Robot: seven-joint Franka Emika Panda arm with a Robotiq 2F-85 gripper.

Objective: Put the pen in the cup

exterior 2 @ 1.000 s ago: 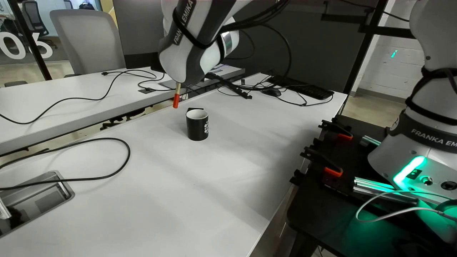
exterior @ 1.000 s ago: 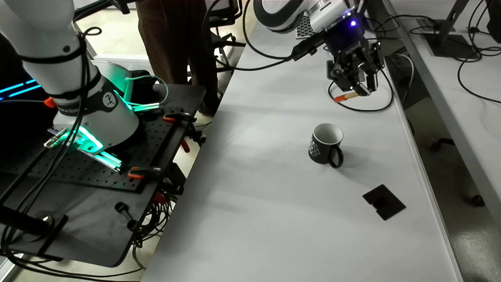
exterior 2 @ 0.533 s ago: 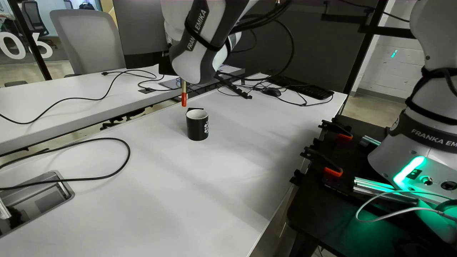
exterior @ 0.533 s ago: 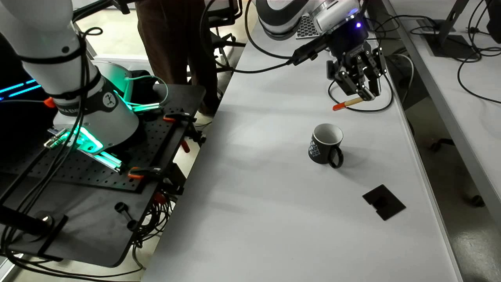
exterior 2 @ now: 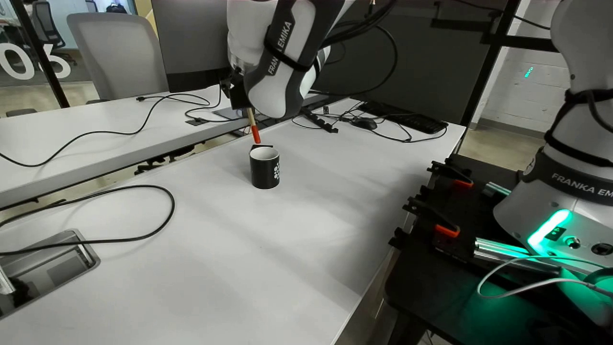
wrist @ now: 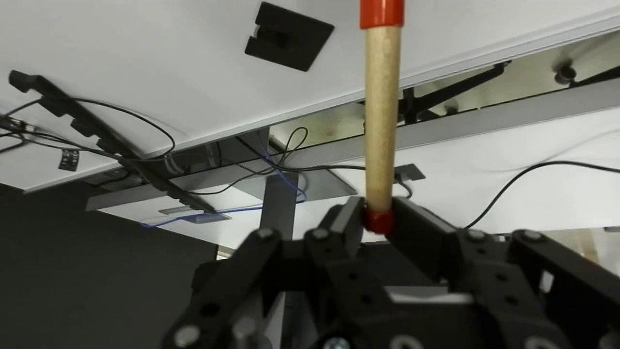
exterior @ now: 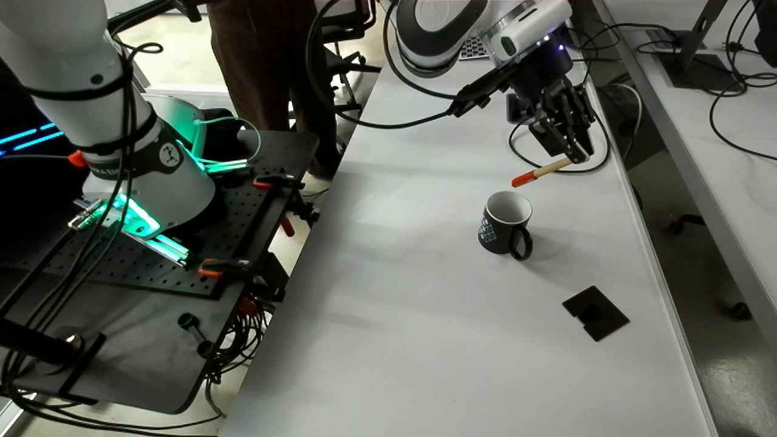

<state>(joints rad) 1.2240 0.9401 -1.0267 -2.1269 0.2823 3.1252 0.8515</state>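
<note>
Presently holding a thin, round, wood-coloured pen (wrist: pixel 381 121) with a bright red-orange length at one end and a short red tip at the other, clamped tight in a black, jointed, two-fingered gripper (wrist: pixel 379 213). Gripped right by the short red tip, with a finger against either side in the wrist view, and stretching away past the top edge of that picture. Tilted in both exterior views, with the red-orange end lowest, and held up off a long, flat, white-topped bench (exterior: pixel 425 340). Outside a small black cup (exterior: pixel 501 229) with a looped side handle, a pale inside and white printing, yet near it, with the low end just beyond the rim in both exterior views; can't tell the width of the gap. As for the cup, standing upright on the bench. Can also see a flat, notched, square black piece (exterior: pixel 598 315) lying well apart from the cup, near the bench's long edge across from the base of a white and dark-grey robot arm (exterior 2: pixel 282 79). Can make out a loop of thin black cable (exterior 2: pixel 173 206) on the bench too, and toward a corner a long black keyboard (exterior 2: pixel 409 119) beside a dark rounded mouse (exterior 2: pixel 365 124). Can see, in an exterior view, the legs of a person in brown trousers (exterior: pixel 273 73) by the bench.
</note>
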